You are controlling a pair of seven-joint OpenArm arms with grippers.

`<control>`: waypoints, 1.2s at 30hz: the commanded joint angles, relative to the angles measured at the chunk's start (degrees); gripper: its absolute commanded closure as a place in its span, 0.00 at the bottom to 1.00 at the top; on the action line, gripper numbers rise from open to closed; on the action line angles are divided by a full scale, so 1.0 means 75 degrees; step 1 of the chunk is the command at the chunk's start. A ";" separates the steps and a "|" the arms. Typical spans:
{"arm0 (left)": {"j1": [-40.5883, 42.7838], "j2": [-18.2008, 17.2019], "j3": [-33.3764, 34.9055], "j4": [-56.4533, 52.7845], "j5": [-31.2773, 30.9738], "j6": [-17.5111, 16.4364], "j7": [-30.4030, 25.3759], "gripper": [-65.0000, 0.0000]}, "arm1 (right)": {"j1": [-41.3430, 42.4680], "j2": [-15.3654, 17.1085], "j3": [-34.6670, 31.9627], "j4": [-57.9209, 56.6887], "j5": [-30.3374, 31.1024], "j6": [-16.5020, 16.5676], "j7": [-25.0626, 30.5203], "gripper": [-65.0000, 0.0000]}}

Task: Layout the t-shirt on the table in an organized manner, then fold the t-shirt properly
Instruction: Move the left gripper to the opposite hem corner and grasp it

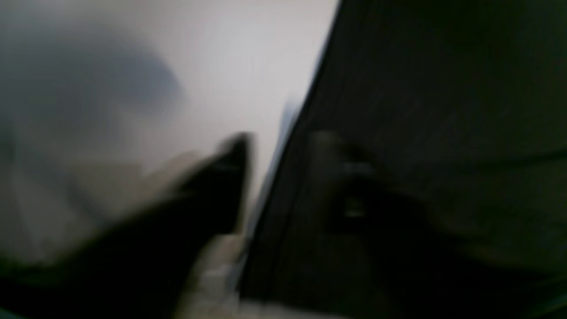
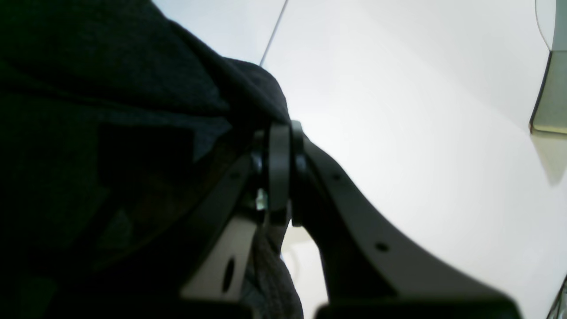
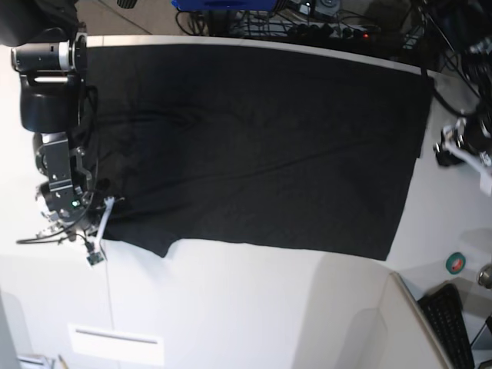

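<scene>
The black t-shirt [image 3: 261,146] lies spread flat over most of the white table [image 3: 231,307], plain side up. My right gripper [image 3: 100,221] is at the shirt's left edge in the base view. In the right wrist view this gripper [image 2: 280,166] is shut on a fold of the t-shirt [image 2: 110,133] just above the table [image 2: 398,110]. My left gripper [image 3: 461,147] is just off the shirt's right edge. The left wrist view is blurred: the gripper [image 1: 283,159] has its fingers apart, one over the table [image 1: 199,66] and one over the t-shirt [image 1: 443,110], whose hem runs between them.
Cables and electronics [image 3: 307,19] crowd the table's far edge. A green tape roll [image 3: 456,263] and a black keyboard [image 3: 450,323] sit at the right front, beside an angled white panel [image 3: 384,330]. A thin dark seam [image 2: 272,33] crosses the tabletop.
</scene>
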State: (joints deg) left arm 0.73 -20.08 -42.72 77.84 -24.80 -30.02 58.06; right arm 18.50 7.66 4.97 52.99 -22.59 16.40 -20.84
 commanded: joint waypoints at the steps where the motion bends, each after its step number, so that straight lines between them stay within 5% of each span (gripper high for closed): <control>1: -0.0467 -0.0271 0.0204 -0.0304 -0.0017 0.0000 -0.0023 0.43 | 0.0223 0.0098 0.0011 0.0290 0.0005 -0.0060 0.0147 1.00; 4: -0.1721 -0.0740 0.1388 -0.1758 -0.0017 0.0516 -0.0070 0.27 | 0.0165 0.0086 -0.0012 0.0477 0.0005 -0.0060 0.0147 1.00; 11: -0.4042 -0.0775 0.3557 -0.4934 -0.0029 0.1805 -0.1664 0.27 | 0.0106 0.0110 0.0023 0.0548 0.0005 -0.0060 0.0136 1.00; 16: -0.5191 -0.0752 0.4752 -0.6962 -0.0029 0.1922 -0.2496 0.27 | 0.0012 0.0133 0.0023 0.0548 0.0005 -0.0060 0.0136 1.00; 22: -0.5167 -0.0752 0.5479 -0.7185 -0.0029 0.2907 -0.2696 0.28 | 0.0000 0.0145 0.0034 0.0548 -0.0006 -0.0060 0.0136 1.00; 33: -0.4698 -0.0471 0.5924 -0.7173 -0.0029 0.2918 -0.2719 0.28 | 0.0000 0.0286 0.0034 0.0548 -0.0006 -0.0060 0.0147 1.00; 36: -0.4569 -0.0424 0.5936 -0.7197 -0.0029 0.2942 -0.2719 0.39 | -0.0011 0.0286 0.0034 0.0548 -0.0006 -0.0060 0.0147 1.00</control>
State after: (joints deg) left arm -33.08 -22.83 1.72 23.53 -24.08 -7.46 36.75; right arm 16.91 9.19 5.02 56.14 -22.55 16.47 -20.67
